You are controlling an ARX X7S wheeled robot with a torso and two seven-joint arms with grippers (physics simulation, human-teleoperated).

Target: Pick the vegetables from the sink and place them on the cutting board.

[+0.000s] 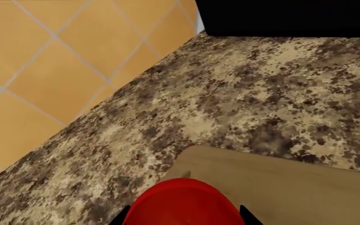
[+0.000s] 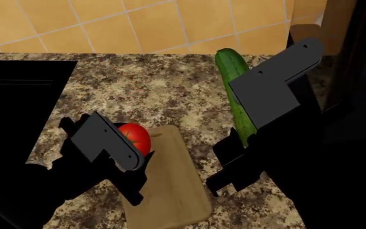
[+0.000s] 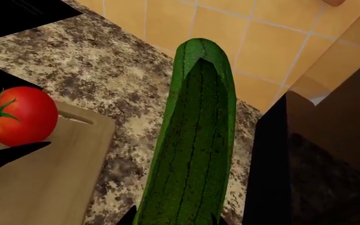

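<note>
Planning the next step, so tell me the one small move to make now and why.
Probably lower the left gripper a little and open it to set the tomato down: the tomato already sits over the far end of the cutting board. The right gripper holds the cucumber off to the side over the countertop, so it can follow afterwards.

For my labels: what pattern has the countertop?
Speckled brown-and-beige granite countertop, clearest in the left wrist view.

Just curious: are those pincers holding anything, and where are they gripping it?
Left pincer holds the tomato by its sides. Right pincer holds the cucumber by one end.
</note>
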